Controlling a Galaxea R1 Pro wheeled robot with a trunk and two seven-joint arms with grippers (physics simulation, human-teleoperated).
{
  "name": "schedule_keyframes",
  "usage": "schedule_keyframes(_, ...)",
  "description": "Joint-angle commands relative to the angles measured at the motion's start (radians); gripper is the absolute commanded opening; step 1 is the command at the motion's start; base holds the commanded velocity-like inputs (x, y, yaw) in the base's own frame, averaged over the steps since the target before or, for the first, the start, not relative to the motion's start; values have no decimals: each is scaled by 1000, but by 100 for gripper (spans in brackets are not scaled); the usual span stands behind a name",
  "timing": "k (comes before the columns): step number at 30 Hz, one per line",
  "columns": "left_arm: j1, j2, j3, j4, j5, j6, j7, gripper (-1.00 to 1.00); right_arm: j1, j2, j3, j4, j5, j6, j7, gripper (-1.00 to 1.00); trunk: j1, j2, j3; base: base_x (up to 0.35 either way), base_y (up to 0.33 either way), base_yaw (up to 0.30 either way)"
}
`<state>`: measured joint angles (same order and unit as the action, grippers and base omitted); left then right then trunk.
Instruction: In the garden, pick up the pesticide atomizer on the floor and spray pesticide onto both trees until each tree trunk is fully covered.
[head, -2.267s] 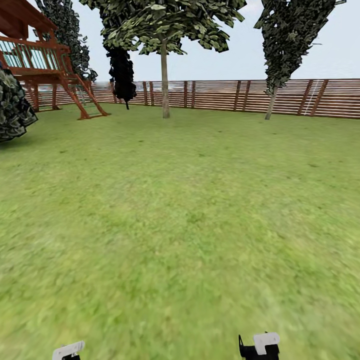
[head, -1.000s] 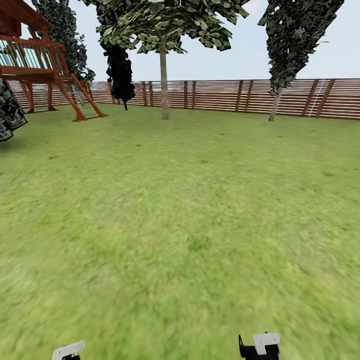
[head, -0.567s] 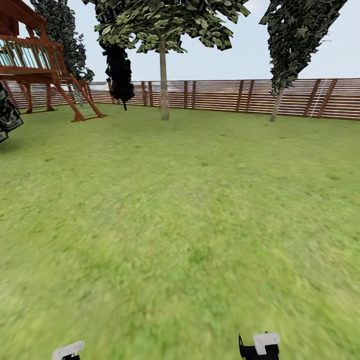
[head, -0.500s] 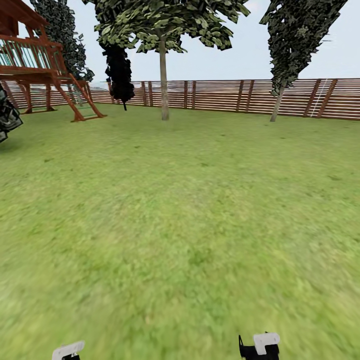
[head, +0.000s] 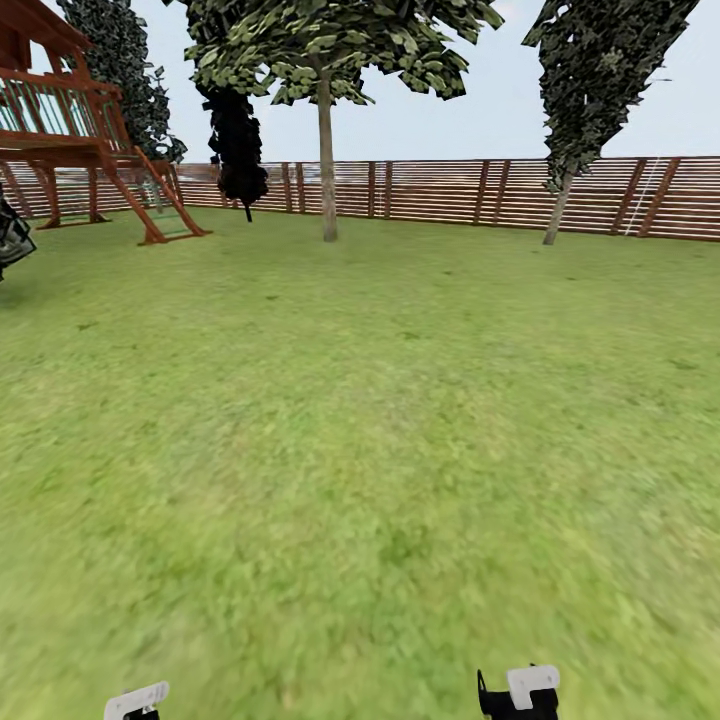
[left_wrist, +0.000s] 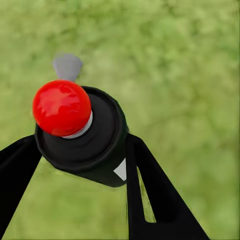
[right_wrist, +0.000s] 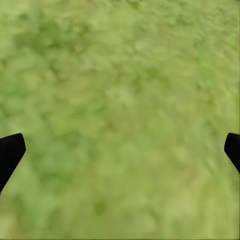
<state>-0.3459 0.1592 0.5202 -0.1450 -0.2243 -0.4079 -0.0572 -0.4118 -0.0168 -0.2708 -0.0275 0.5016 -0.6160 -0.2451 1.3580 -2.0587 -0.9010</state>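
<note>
Our left pincer (left_wrist: 75, 165) is grasping the pesticide atomizer (left_wrist: 82, 135) over grass; our right pincer (right_wrist: 120, 150) is hanging released, seemingly wide.

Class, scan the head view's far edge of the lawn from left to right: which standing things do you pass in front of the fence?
Wooden play tower → dark columnar tree → pale-trunked leafy tree → leaning columnar tree.

camera moved slightly forward | bush (head: 8, 238) nearly off left edge | fence (head: 450, 190) shifted
</note>
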Motion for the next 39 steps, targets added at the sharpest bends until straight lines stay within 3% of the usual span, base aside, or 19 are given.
schedule_keyframes(1,-1,0,9,1,-6,-3,-6,-100,-1,0,-5,1,11,-2,-6,100,0,0,-1,338,0,0)
schedule_keyframes(39,-1,0,9,1,-6,-3,-6,-100,-1,0,-5,1,11,-2,-6,100,0,0,-1,338,0,0)
